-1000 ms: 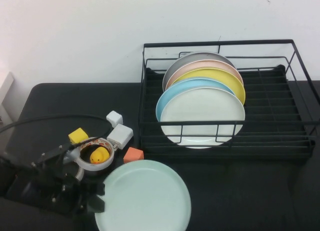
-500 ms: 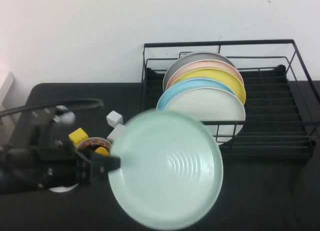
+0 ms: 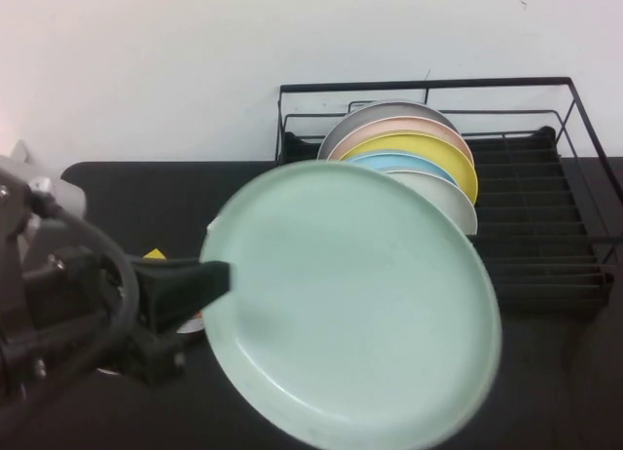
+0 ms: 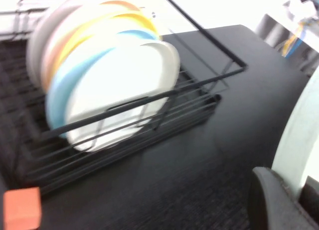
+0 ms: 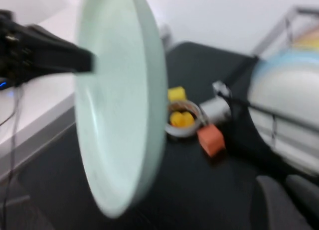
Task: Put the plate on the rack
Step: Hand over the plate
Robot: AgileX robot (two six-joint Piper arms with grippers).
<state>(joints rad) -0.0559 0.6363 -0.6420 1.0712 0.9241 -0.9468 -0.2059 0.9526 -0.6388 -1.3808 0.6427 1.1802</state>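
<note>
Left gripper (image 3: 206, 278): I'm seeing its jaws clamping the left rim of the plate (image 3: 350, 304), holding it clear above the tabletop (image 3: 146, 192), near the rack (image 3: 545, 245).
Right gripper (image 5: 286, 202): I'm seeing only dark finger tips at the frame edge; I cannot tell its jaws' opening.
Hidden: the lifted plate is covering the rack's front-left part and most of the racked plates (image 3: 428, 153).

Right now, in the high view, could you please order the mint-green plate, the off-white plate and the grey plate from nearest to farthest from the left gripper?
1. Mint-green plate: its left rim is clamped in the left gripper, lifted above the table.
2. Off-white plate: front of the row in the rack.
3. Grey plate: back of the row.

The right gripper is raised, not touching the plates.
</note>
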